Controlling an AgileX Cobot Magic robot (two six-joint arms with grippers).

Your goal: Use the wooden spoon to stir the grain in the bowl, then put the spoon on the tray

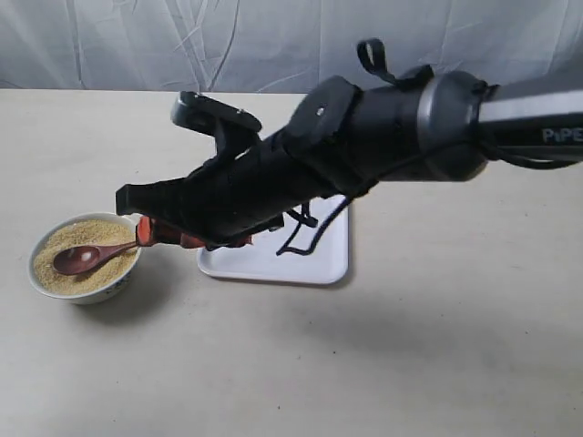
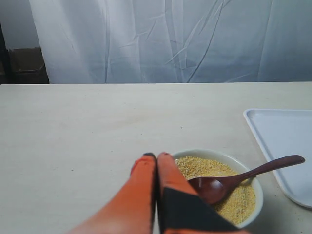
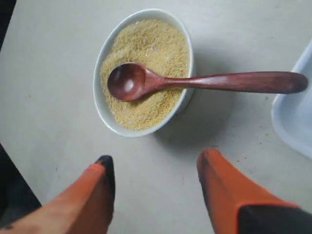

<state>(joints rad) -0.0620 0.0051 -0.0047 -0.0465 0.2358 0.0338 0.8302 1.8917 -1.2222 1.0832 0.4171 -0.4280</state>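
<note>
nearest, toward the front left of the pale beige table (image 1: 410,364), sits the small round white ceramic bowl (image 1: 91,293), filled almost to the rim with fine golden-yellow grain (image 1: 62,273). the dark reddish-brown glossy wooden spoon (image 1: 91,256) lies in it, oval scoop face up on the grain. its slim handle leans over the rim on the tray side and juts out above the table. just beside the bowl, on the handle's side, hovers the right gripper (image 3: 156,158), on a black arm reaching across from the right. its orange fingers (image 3: 219,190) are spread wide with only bare table between them, and the spoon handle lies beyond their tips, untouched. the left gripper (image 2: 156,156) shows only in its own wrist view: its two orange fingers are pressed flat together, clasping nothing, tips near the bowl's rim. farther back, partly hidden by the arm, lies the flat white rectangular plastic tray (image 1: 291,264) with rounded corners, close to the bowl but apart from it. behind everything hangs a wrinkled white curtain (image 1: 137,45).
</note>
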